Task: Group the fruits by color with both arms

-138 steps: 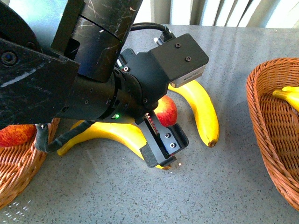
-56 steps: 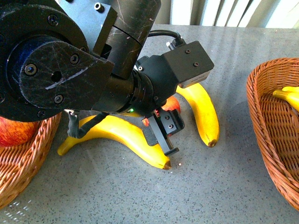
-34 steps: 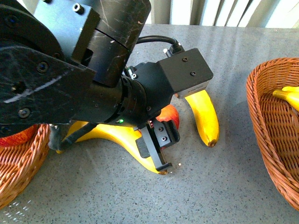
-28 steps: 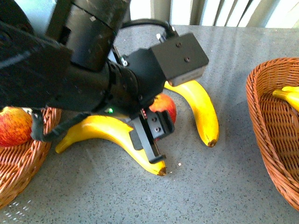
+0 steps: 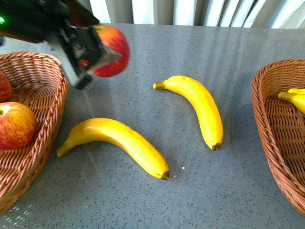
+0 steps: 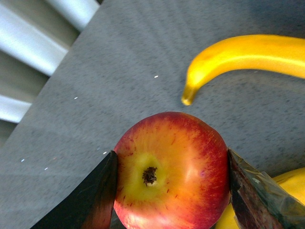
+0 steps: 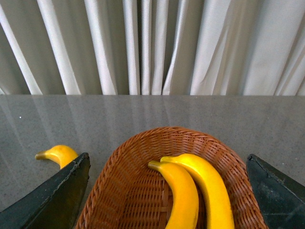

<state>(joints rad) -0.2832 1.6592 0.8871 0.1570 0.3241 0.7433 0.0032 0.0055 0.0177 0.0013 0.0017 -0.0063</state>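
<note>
**Front view, clock positions read from the middle of the grey table [image 5: 190,200].** My left pincer [image 5: 93,59] is at 10 o'clock, its jaws clamped on a red apple [image 5: 113,47]. In the left wrist view the apple's stem pit faces the camera, and a black finger [image 6: 90,200] presses against each flank. The left wicker basket [image 5: 50,90] lies at 9 o'clock, its rim just beside the held apple, and it holds two further apples [image 5: 16,126]. Two bananas lie loose on the table, apart from each other. The nearer banana [image 5: 119,143] is at 7 o'clock and the farther banana [image 5: 200,107] is just off centre toward 2 o'clock. The right wicker basket [image 5: 267,124] lies at 3 o'clock. My right pincer [image 7: 167,160] faces that basket with its jaws wide apart, grasping nothing. Inside, two basket bananas [image 7: 183,200] lie side by side, touching.
</note>
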